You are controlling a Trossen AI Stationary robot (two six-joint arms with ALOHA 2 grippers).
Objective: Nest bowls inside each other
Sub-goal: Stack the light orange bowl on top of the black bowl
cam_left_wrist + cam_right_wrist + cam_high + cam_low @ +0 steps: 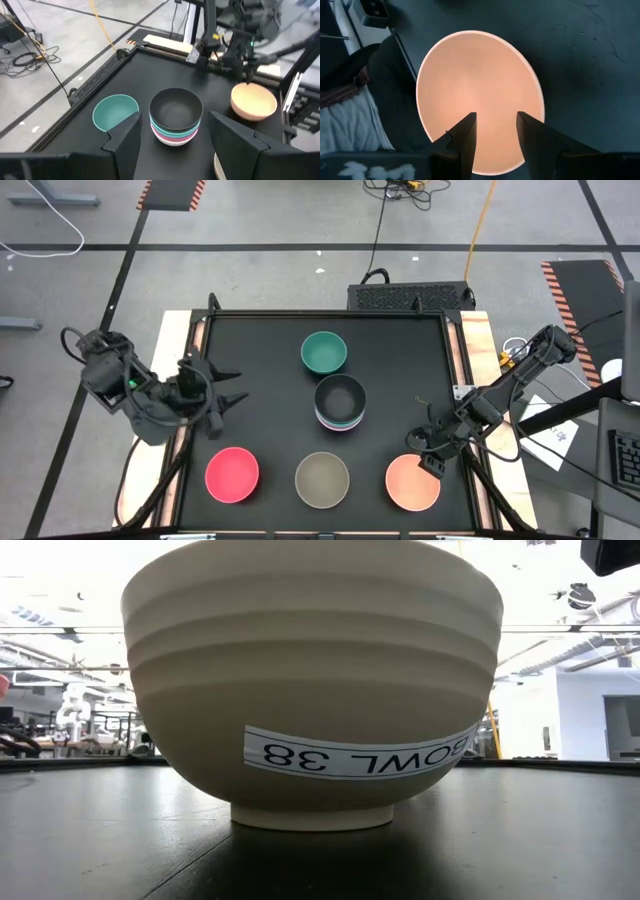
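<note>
Down at the near edge of the black surface (pixel 270 360), three bowls sit in a row. At seven o'clock, the red-pink bowl (pixel 232 475), upright and alone. Dead on six o'clock, the olive-grey bowl (pixel 322 479), and from table height it fills the picture, a pale ribbed wall (pixel 310 670) with a white label (pixel 355 755) running round it upside down. At five o'clock, the peach-orange bowl (pixel 412 483), and here is the action: the right pincer (pixel 432 458) hangs right over its rim at the far side. The wrist camera looks straight down into that peach-orange bowl (pixel 480 90), the two dark fingers (pixel 462 137) spread part way, a gap between them, gripping nothing that can be seen.

Moving up to the middle of the surface, just right of centre: a stack of nested bowls (pixel 340 403), a black bowl (pixel 176 107) on top, with teal, magenta and white rims banded beneath it.

Farther on, at twelve o'clock, a single teal bowl (pixel 324 352), just beside the stack and not touching it.

Over at nine o'clock, the left pincer (pixel 225 405) waits above the surface's edge, fingers wide apart and empty, aimed toward the stack.
</note>
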